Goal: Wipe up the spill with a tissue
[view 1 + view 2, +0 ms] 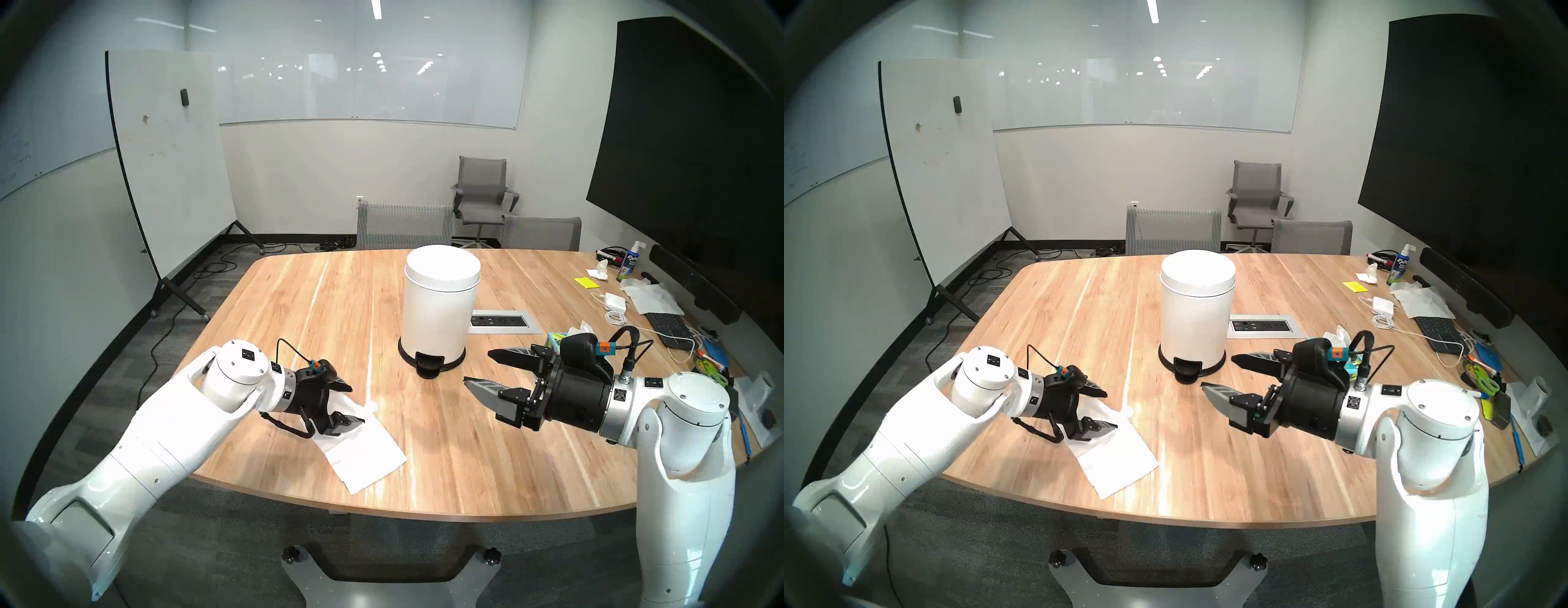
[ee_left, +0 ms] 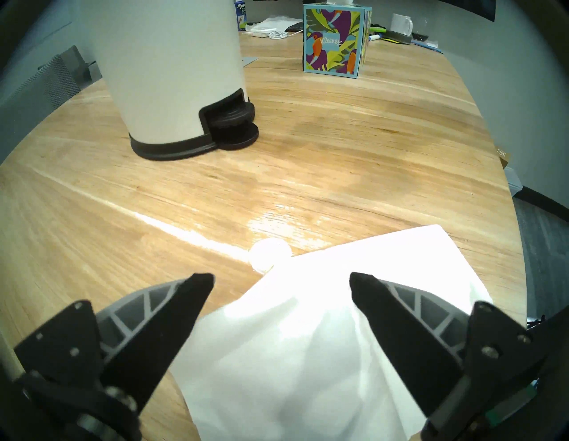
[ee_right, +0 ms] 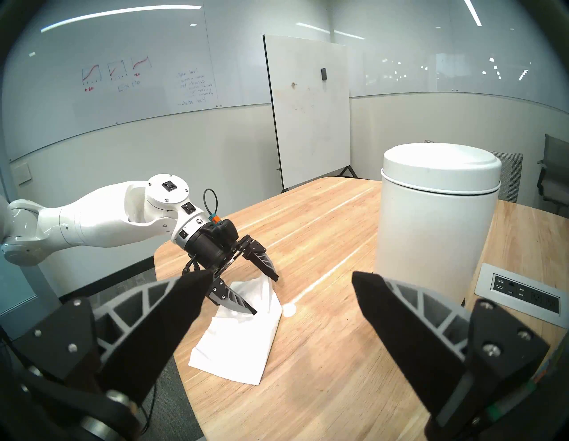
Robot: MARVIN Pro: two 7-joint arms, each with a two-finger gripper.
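A white tissue [image 1: 365, 454] [image 1: 1119, 458] [image 3: 237, 348] lies on the wooden table [image 1: 466, 467] near its front left edge. Its far end [image 2: 292, 338] is rumpled up between the fingers of my left gripper [image 1: 356, 404] [image 1: 1110, 410] [image 2: 280, 278] [image 3: 264, 295], which stands open over it. The spill [image 1: 372, 406] [image 1: 1129, 411] [image 2: 270, 251] [image 3: 288, 309] is a small round glossy puddle touching the tissue's far corner, just beyond the left fingertips. My right gripper [image 1: 477, 366] [image 1: 1217, 372] [image 3: 281, 277] hovers open and empty to the right, pointing left.
A white pedal bin [image 1: 439, 310] [image 3: 431, 215] stands mid-table behind the spill. A power panel [image 1: 502, 321] is set into the table beside it. A patterned tissue box [image 2: 335, 40] stands behind my right gripper. Cables, a keyboard and bottles [image 1: 662, 305] crowd the right edge.
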